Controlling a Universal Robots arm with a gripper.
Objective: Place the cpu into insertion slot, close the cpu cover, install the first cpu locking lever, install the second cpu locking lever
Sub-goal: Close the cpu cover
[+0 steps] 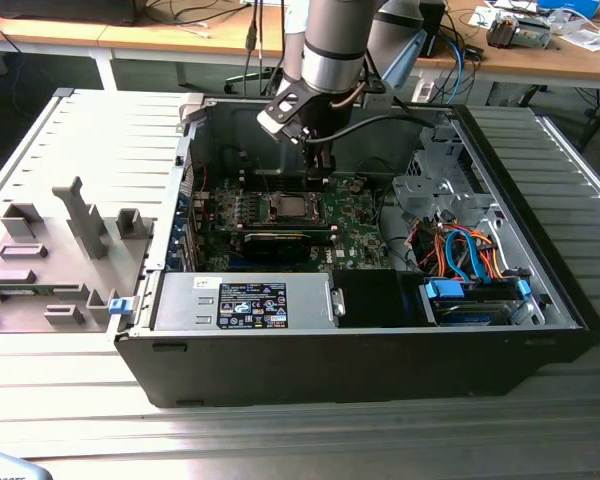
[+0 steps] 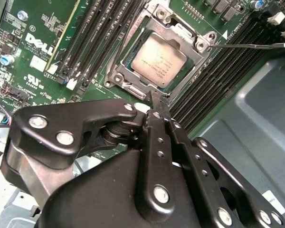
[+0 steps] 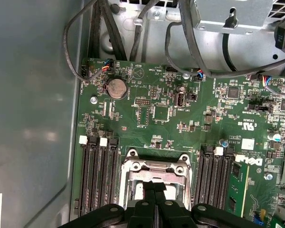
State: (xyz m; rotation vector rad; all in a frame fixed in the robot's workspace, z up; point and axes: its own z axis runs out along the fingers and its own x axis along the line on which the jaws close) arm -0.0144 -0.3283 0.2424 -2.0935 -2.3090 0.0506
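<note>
Cpu [image 2: 159,59] lies flat in the slot [image 2: 118,78], and the cover [image 2: 183,32] looks to be down around it. One thin lever [image 2: 249,46] juts free over the memory slots [image 2: 213,71], unlatched. Pincer [image 2: 156,99] closed on nothing, tip just beside the socket's edge and low over the board [image 3: 152,114]. Risk, by my reading: the narrow tip skids off springy metal and gouges board or chip face, or an escaped lever lets the cover lift.
</note>
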